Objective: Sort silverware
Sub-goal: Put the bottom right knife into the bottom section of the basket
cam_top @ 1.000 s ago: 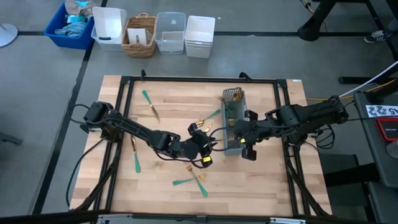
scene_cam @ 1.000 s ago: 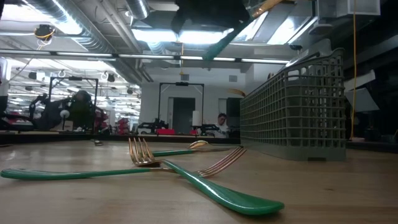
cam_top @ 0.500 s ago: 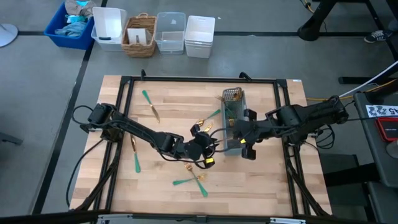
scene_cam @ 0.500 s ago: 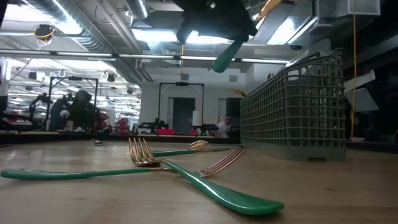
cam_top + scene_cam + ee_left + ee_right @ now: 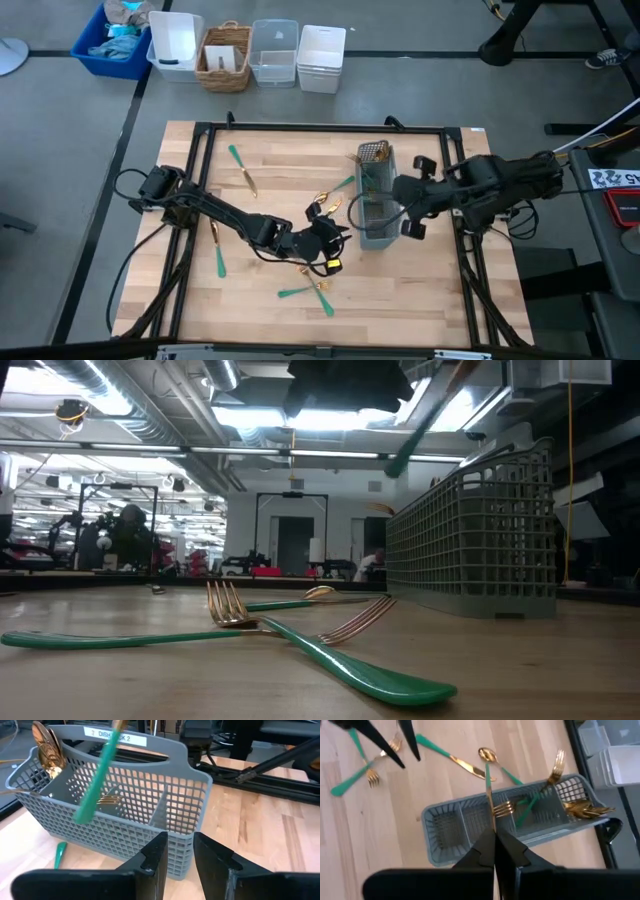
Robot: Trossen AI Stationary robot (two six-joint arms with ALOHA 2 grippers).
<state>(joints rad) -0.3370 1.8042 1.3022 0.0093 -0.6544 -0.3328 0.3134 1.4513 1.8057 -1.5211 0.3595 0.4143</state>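
Note:
My right gripper (image 5: 388,198) (image 5: 494,842) hovers over the grey mesh caddy (image 5: 372,200) (image 5: 125,810) and is shut on one piece of silverware (image 5: 95,780), whose teal handle slants down above the caddy (image 5: 415,430). My left gripper (image 5: 325,243) (image 5: 177,855) is open and empty, just off the caddy's left side. Gold spoons (image 5: 47,750) stand in the caddy's far compartment, and a fork (image 5: 502,810) lies in a middle one. More silverware lies flat on the table, including two crossed forks (image 5: 318,290) (image 5: 300,635). My right gripper pinches the piece by its thin gold end (image 5: 492,822) between the two shut fingers. The teal handle (image 5: 95,780) points away from the fingers and slants downward. The piece is lifted clear, above the caddy's open top.
Loose pieces lie near the far left (image 5: 240,170), at the left (image 5: 215,245) and in a cluster beside the caddy (image 5: 325,203). A black frame (image 5: 200,130) runs round the table. Bins and a basket (image 5: 225,58) stand on the floor beyond the far edge.
My right gripper has drawn back toward the table's right and slightly toward the far edge, carrying the piece; its teal handle has swung over toward the caddy. My left gripper has slid a little toward the near edge.

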